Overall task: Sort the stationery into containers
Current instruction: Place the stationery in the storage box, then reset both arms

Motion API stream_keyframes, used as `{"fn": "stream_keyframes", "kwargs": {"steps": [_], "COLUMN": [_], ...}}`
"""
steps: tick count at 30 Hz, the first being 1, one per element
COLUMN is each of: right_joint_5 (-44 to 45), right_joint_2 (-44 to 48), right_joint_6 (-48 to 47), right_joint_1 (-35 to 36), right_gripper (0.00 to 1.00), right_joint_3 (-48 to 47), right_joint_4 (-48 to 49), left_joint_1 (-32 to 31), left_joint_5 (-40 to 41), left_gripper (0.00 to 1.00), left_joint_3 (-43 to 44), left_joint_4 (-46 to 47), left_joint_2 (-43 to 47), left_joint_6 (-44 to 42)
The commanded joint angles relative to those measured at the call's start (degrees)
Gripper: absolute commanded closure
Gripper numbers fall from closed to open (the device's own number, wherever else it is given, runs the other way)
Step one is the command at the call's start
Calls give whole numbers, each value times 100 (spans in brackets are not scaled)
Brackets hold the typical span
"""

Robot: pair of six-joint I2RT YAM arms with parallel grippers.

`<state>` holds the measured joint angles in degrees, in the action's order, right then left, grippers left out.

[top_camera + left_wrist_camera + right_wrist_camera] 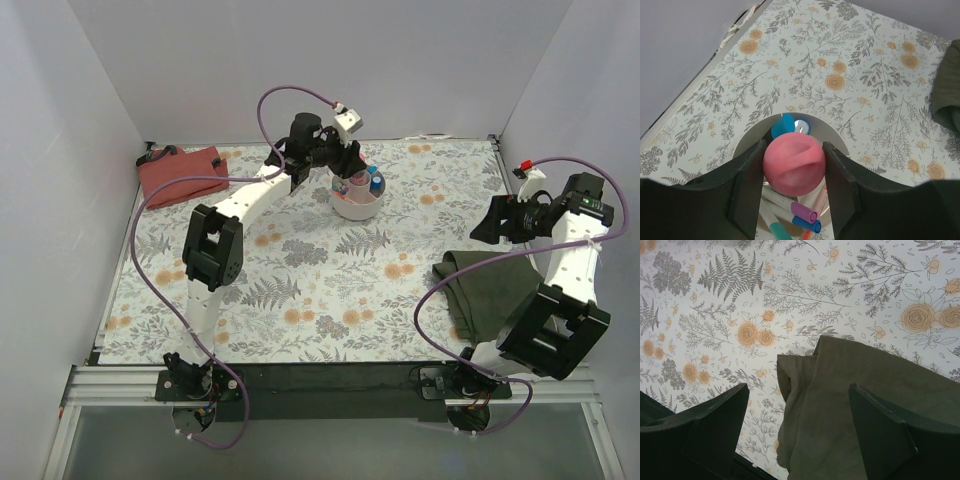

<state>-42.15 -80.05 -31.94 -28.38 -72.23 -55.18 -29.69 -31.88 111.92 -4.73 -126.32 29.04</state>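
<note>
My left gripper (pixel 345 168) hangs over the round white tub (pixel 357 210) at the back middle of the table. In the left wrist view the left gripper (pixel 793 148) is shut on a round pink object just above the tub's rim (pixel 829 131). Inside the tub lie white pens with purple (pixel 807 212), blue (pixel 808 225) and teal (pixel 780 233) caps, and a blue-capped cylinder (pixel 783 125). The red pouch (pixel 180 172) lies at the back left. My right gripper (pixel 490 225) (pixel 799 388) is open and empty above a cloth.
A crumpled olive-green cloth (pixel 488 285) lies at the right, under the right gripper; it also shows in the right wrist view (pixel 840 410) and the left wrist view (pixel 946 90). White walls enclose the flower-patterned table (pixel 300 290) on three sides.
</note>
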Motion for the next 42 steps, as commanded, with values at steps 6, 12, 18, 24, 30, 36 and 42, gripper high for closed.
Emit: {"fn": "stream_keyframes", "kwargs": {"steps": [6,12,18,24,30,36,42], "right_joint_5": [-144,-267,-303,1704,2412,3510,3128], "right_joint_2": [-81,-46,226,1008,1098,613,999], "right_joint_6": [-57,-128,-110,144,2040,2860,2756], "right_joint_1": [17,17,183,1675,2399,2495,2557], "right_gripper": [10,8,2,2,2,2,2], "right_joint_3": [-2,-89,-283,76,-71,-810,-882], "right_joint_4": [113,112,147,1245,2493,2336,2371], "left_joint_1": [-37,-98,-282,-283,506,1745,2231], "left_joint_5": [182,322,788,2306,3118,2960,2652], "left_gripper": [55,36,24,19,17,15,15], "left_joint_3": [-12,260,541,-142,-1171,-2331,-2947], "left_joint_4": [-36,-72,-186,-572,-1538,-1733,-1680], "left_joint_2": [-15,20,616,1890,3086,3922,4212], "left_joint_6": [-276,-48,-135,-688,-400,391,902]}}
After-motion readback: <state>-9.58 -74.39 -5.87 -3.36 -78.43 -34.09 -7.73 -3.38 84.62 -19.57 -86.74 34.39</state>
